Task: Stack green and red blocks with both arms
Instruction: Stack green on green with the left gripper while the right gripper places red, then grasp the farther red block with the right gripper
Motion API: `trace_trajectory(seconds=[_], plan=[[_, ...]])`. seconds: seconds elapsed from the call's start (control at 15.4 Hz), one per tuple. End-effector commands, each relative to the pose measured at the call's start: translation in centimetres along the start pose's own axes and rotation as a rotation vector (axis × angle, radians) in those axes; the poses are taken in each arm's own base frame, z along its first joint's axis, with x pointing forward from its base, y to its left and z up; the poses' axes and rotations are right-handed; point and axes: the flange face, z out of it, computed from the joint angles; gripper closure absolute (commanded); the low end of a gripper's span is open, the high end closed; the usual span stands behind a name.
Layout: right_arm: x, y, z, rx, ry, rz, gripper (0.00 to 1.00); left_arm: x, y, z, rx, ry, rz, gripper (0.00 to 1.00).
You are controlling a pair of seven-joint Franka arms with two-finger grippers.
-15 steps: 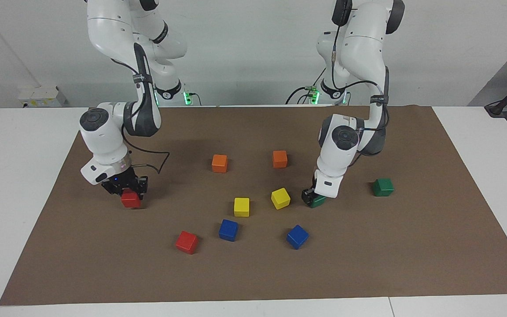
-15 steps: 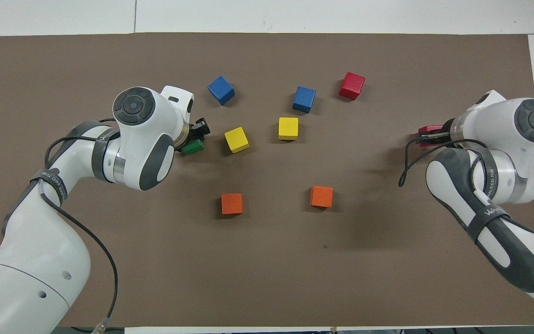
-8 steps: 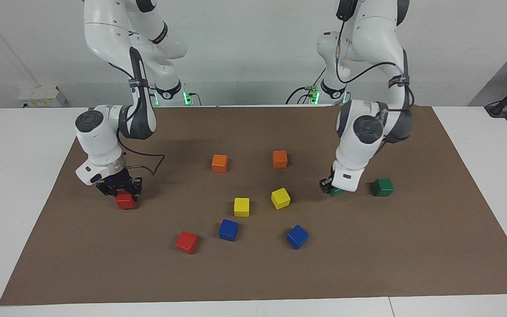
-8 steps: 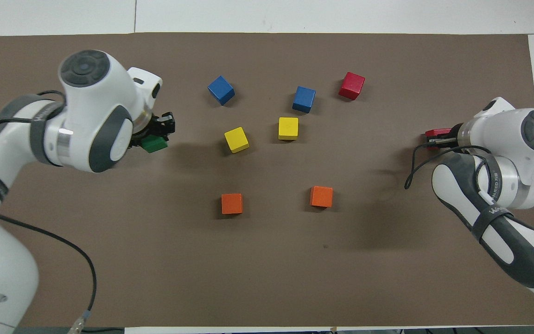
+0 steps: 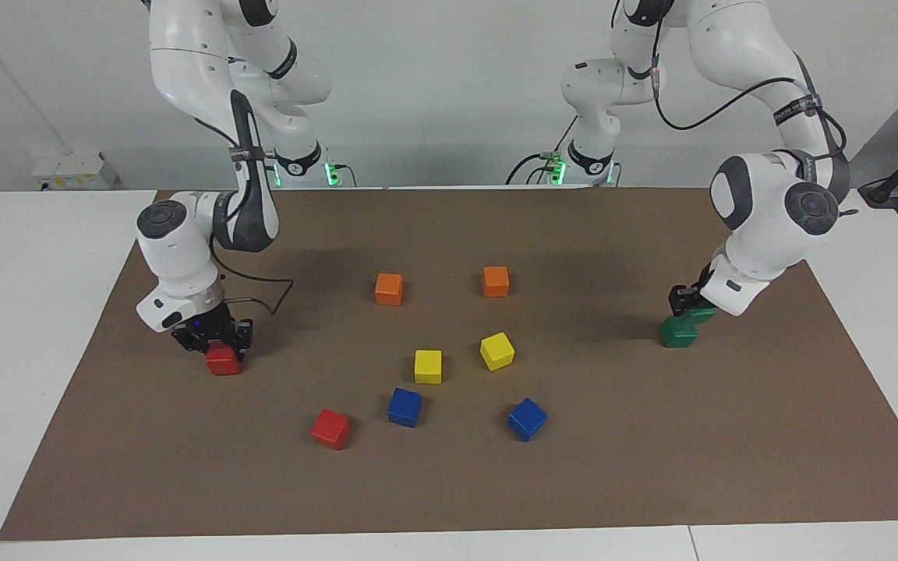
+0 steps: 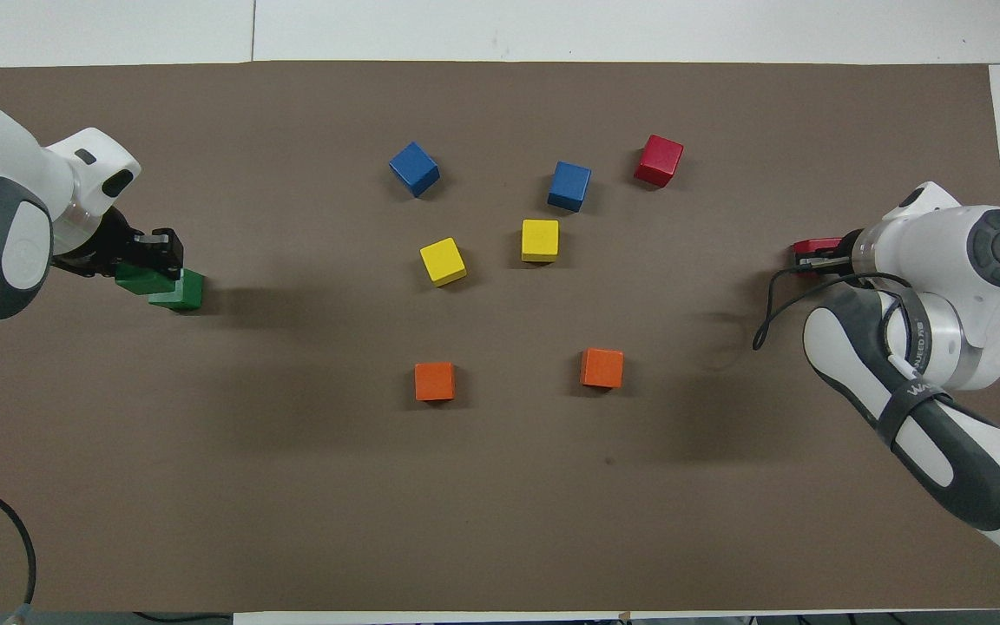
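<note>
Now the left arm, entering the overhead view at its left edge, bends down so that the left gripper (image 5: 691, 305) hangs over the resting green cube (image 5: 678, 333) at the right of the facing view. Its fingers are closed on the held green cube (image 5: 702, 314), which sits just above the resting one, slightly offset; whether the two touch cannot be told. In the overhead view the pair shows as held green cube (image 6: 142, 279) overlapping resting green cube (image 6: 179, 291) at middle left.

At the left of the facing view, the right arm folds sharply at the elbow, wrist pointing down, with the right gripper (image 5: 215, 340) low over the brown mat (image 5: 449, 483). Its fingers grip the held red cube (image 5: 223, 361), which is at or just above the mat surface. The free red cube (image 5: 331, 428) lies at lower centre-left of the facing view, well apart from it.

Grey straps on both forearms carry white lettering; on the right arm's strap (image 6: 915, 391) in the overhead view only a few letters such as "WA" can be made out, the rest unreadable.
</note>
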Motion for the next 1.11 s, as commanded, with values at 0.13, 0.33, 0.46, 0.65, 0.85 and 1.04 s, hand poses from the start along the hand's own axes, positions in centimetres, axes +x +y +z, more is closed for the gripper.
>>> trace_trajectory(seconds=[0.13, 0.33, 0.46, 0.65, 0.85, 1.04], plan=[[2.8, 0.0, -3.2, 0.009, -0.047, -0.007, 0.00, -0.6, -1.0, -0.1, 0.005, 0.050, 0.033, 1.00], [4.4, -0.1, -5.8, 0.010, -0.076, -0.013, 0.00, -0.9, -1.0, 1.2, 0.000, 0.071, -0.007, 1.00], [6.8, -2.3, -8.6, 0.015, -0.084, -0.006, 0.00, -1.2, -1.7, 1.7, -0.001, 0.075, -0.040, 1.00], [9.2, -7.2, -10.4, 0.006, -0.089, 0.151, 0.00, -1.3, -1.5, 1.8, -0.005, 0.071, -0.086, 1.00], [11.9, -10.7, -10.5, 0.006, -0.113, 0.222, 0.00, -1.2, -1.2, 1.9, -0.022, 0.072, -0.118, 1.00], [15.5, -13.8, -9.2, -0.015, -0.128, 0.306, 0.00, -1.2, -1.0, 1.8, -0.047, 0.077, -0.131, 1.00]])
